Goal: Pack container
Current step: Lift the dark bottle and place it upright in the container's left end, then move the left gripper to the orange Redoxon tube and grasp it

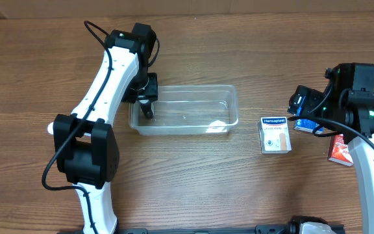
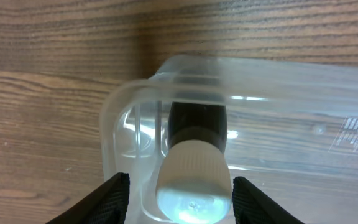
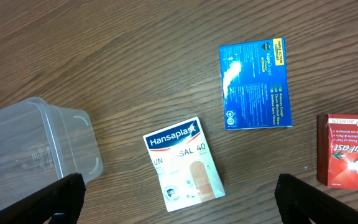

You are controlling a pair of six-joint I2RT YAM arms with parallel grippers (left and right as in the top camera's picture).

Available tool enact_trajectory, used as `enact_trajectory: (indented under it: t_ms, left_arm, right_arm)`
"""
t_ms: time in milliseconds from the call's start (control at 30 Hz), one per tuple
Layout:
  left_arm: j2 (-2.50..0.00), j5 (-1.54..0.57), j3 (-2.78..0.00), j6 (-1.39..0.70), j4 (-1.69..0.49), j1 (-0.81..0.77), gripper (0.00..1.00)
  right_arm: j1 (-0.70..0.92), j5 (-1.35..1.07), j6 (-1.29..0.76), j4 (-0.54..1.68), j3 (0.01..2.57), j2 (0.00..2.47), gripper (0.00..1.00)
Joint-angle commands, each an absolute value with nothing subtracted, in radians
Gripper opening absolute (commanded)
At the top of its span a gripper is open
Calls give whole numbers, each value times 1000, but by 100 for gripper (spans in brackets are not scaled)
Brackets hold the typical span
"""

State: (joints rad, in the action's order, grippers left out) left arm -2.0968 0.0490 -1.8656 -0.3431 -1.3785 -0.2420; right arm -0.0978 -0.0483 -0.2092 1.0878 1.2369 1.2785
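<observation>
The clear plastic container (image 1: 193, 112) lies at the table's middle. My left gripper (image 1: 146, 97) hangs over its left end. In the left wrist view the container's rounded corner (image 2: 120, 106) shows, and a dark bottle with a white cap (image 2: 194, 177) is inside it, cap toward the camera. The left gripper (image 2: 180, 198) is open, with a gap between the left finger and the cap. My right gripper (image 1: 302, 106) is open wide and empty above a white Hansaplast box (image 3: 182, 165), which also shows in the overhead view (image 1: 274, 134). It holds nothing (image 3: 179, 202).
A blue box (image 3: 255, 84) lies beyond the Hansaplast box and is half hidden under the right gripper in the overhead view (image 1: 307, 125). A red box (image 3: 350, 149) lies at the right (image 1: 339, 151). The container's right end (image 3: 36, 146) is left of the Hansaplast box.
</observation>
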Motion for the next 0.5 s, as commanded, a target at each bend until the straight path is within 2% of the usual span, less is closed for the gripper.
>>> enact_trajectory:
  t_ms: [0,67,100,133,167,300,467]
  left_arm:
    - [-2023,60,-1920,-336,-1408,-243,57]
    - [-1939,60,-1955,-314,-1422,-243,62]
    - [-1899,67,-1967,-310,-1431,-243,71]
    - [-1865,83,-1977,-310,-1441,-241,89]
    - [-1816,111,-1985,-310,-1453,-235,100]
    - [-1657,150,-1987,-311,-1514,-143,100]
    - [-1603,130,-1960,-349,-1616,121,100]
  right_arm:
    - [-101,-54,-213,1083,1264,1274,100]
    - [-101,-54,-213,1084,1264,1274,100]
    - [-101,-54,-213,1084,1264,1274,100]
    - [-101,-54,-214,1084,1264,1274,100]
    - [-101,-54,-213,1084,1264,1274,100]
    - [-101,-54,-213,1083,1264,1274,100]
    - [-101,-54,-213,1083,1264,1274,100]
